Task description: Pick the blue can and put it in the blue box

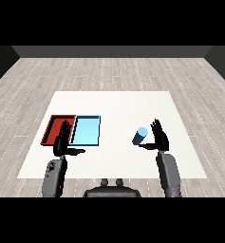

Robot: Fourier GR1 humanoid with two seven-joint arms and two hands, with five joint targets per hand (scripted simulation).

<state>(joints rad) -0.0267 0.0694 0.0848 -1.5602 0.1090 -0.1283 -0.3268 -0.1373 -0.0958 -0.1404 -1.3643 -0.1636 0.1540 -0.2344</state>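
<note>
Blue can (pixel 140 135) stands upright on the white table (pixel 118 107), just beside the right hand (pixel 160 138), whose fingers are straight. The left hand (pixel 62 141), also straight-fingered, overlaps the red tray (pixel 54 124) beside the light blue tray (pixel 87 129).

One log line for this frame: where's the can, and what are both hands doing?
blue can: on table, not held | right hand: open, beside can | left hand: open, near trays | blue tray: empty
</note>
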